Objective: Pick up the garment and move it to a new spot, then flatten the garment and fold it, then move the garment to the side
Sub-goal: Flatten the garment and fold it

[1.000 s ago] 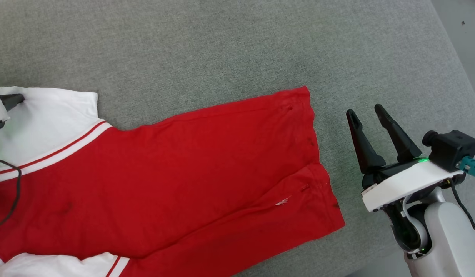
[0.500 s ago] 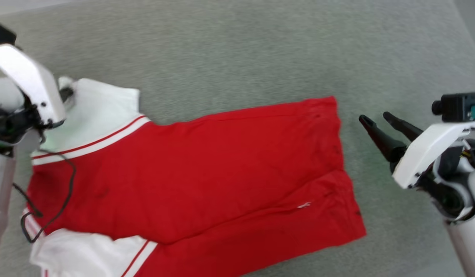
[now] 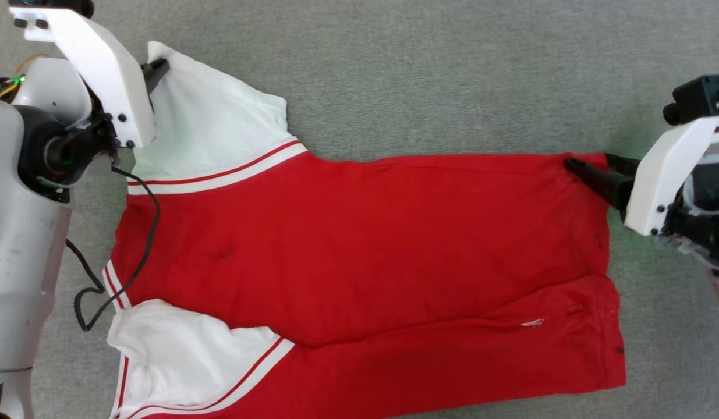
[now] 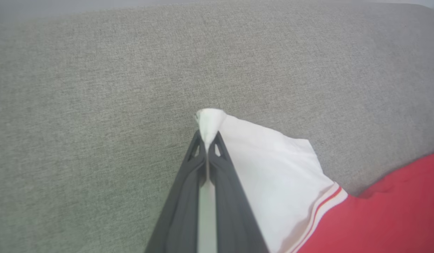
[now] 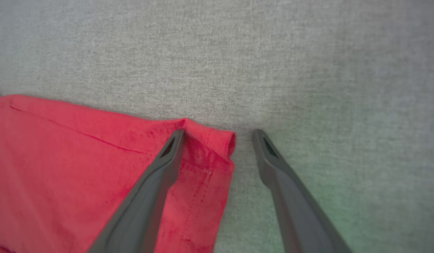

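Lying spread on the grey fabric surface (image 3: 429, 70): the garment (image 3: 359, 250). Red body across the middle of the head view, white end panels with red-and-white stripe trim at the robot's left, plain red hem at its right.

Left gripper (image 3: 156, 68): jaws clenched on the far corner of the upper white panel. Left wrist view confirms it: the left gripper (image 4: 206, 140) has its tips pressed together and a small tuft of the garment (image 4: 273, 175) pokes out past them.

Right gripper (image 3: 589, 162): jaws spread wide at the far red hem corner, nothing gripped. In the right wrist view the right gripper (image 5: 218, 133) straddles that corner of the garment (image 5: 79, 158). One finger (image 5: 150, 182) sits over the red cloth, the other over bare grey just beside the hem. Can't tell if either actually touches.

Hidden or cut off:
- Left jaws are mostly behind the white wrist housing (image 3: 103, 70) in the head view; just the dark tips show.
- Near edge of the garment and the lower white panel run off the bottom of the head view.
- Black cable (image 3: 149, 233) from the left arm hangs across the left edge of the cloth.
- Small white mark (image 3: 532, 322) near the right hem, too small to read.
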Available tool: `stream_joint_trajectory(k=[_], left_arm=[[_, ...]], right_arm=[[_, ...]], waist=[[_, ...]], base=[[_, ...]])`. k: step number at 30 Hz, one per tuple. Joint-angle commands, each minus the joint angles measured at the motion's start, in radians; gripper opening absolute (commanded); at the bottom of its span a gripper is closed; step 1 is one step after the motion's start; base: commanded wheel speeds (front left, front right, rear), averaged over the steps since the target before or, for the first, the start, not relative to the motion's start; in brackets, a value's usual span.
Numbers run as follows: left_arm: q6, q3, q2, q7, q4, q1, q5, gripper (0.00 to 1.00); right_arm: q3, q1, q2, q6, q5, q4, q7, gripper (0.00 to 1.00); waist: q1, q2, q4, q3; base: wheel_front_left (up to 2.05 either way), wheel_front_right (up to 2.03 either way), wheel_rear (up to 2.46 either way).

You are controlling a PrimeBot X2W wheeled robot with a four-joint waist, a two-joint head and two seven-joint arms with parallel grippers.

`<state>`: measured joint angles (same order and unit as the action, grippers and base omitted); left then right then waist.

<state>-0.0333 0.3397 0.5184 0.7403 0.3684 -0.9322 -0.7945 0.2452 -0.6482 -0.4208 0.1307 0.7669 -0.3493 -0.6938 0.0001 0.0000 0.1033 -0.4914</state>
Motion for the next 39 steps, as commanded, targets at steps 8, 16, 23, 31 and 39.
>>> stream_joint_trajectory(k=[8, 16, 23, 31, 39], left_arm=[[-0.011, 0.008, -0.014, -0.044, 0.000, 0.006, 0.008, 0.00], [-0.022, -0.007, -0.013, -0.113, 0.033, 0.052, 0.000, 0.00], [-0.020, -0.041, 0.004, -0.180, 0.016, 0.147, -0.024, 0.00], [0.010, -0.097, 0.031, -0.278, -0.084, 0.338, -0.049, 0.00], [0.078, -0.127, -0.002, -0.350, -0.200, 0.652, -0.090, 0.00]], right_arm=[[0.091, 0.003, 0.028, 0.001, 0.048, -0.096, -0.141, 0.00], [0.071, -0.048, -0.044, 0.001, 0.004, -0.042, -0.031, 0.00], [0.034, -0.004, -0.040, 0.000, -0.051, -0.029, 0.058, 0.00], [-0.023, 0.108, -0.025, 0.000, -0.052, 0.011, 0.087, 0.00], [-0.105, 0.303, 0.011, 0.000, -0.050, 0.054, 0.096, 0.00]], waist=[[-0.0001, 0.0000, -0.034, -0.003], [-0.0001, 0.0000, -0.040, 0.079], [-0.0001, 0.0000, -0.048, 0.200], [-0.0001, 0.0000, -0.068, 0.287], [-0.0001, 0.0000, -0.094, 0.346]], base=[[0.00, 0.00, 0.00], [0.00, 0.00, 0.00], [0.00, 0.00, 0.00], [0.00, 0.00, 0.00], [0.00, 0.00, 0.00]])
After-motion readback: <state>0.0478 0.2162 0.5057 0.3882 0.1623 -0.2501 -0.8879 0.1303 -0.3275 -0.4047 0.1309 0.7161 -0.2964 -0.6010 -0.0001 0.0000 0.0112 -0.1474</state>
